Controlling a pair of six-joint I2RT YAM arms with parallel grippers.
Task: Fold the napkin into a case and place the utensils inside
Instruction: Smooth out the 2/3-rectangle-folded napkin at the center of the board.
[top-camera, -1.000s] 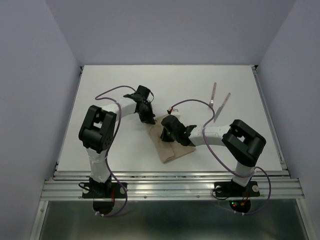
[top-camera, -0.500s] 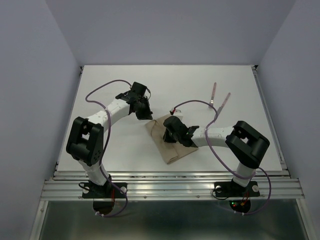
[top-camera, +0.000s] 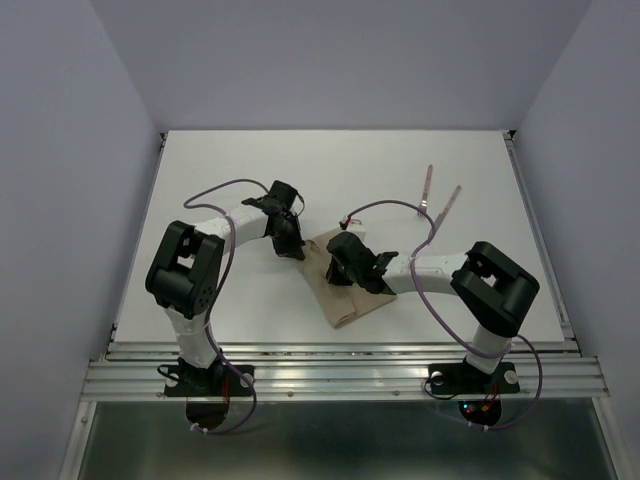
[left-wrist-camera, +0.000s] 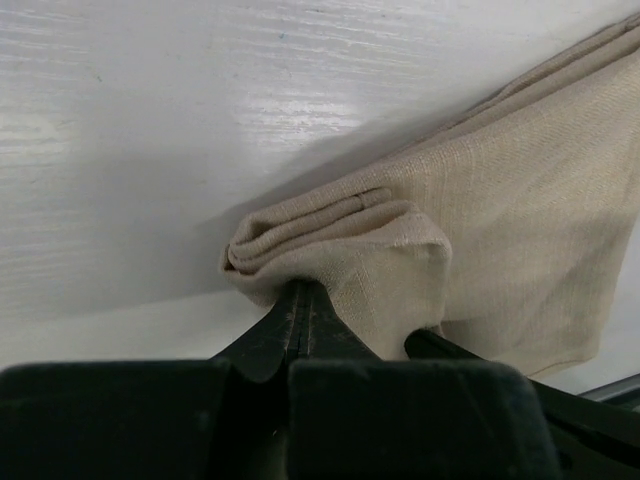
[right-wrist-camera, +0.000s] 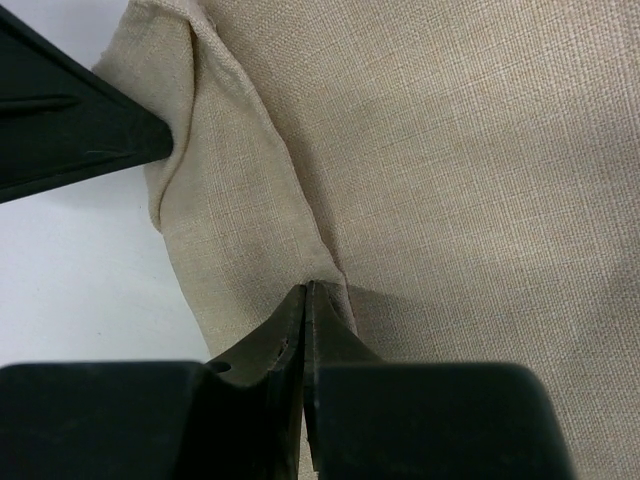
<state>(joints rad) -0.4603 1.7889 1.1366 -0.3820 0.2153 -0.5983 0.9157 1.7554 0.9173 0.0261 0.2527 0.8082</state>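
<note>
— So which step is in hand?
— Folding, it is judged. The napkin (top-camera: 345, 300), part-folded, is pinched at a crease by the right gripper (right-wrist-camera: 307, 290) and at its layered corner by the left gripper (left-wrist-camera: 303, 292).
— And next?
— The pinched fold must be laid flat. The utensils (top-camera: 427, 187) lie beyond, untouched.

top view: light is even and diffuse. the white worktop (top-camera: 200, 180) is uniformly bright; shadows beside the napkin (top-camera: 345, 305) are faint and soft. left wrist view: a broad grey shadow lies beyond the napkin's folded edge, with streaked sheen farther off. the left hand (left-wrist-camera: 300, 292) is black and blurred. right wrist view: napkin weave is sharp; the right hand (right-wrist-camera: 305, 295) is dark, featureless.
</note>
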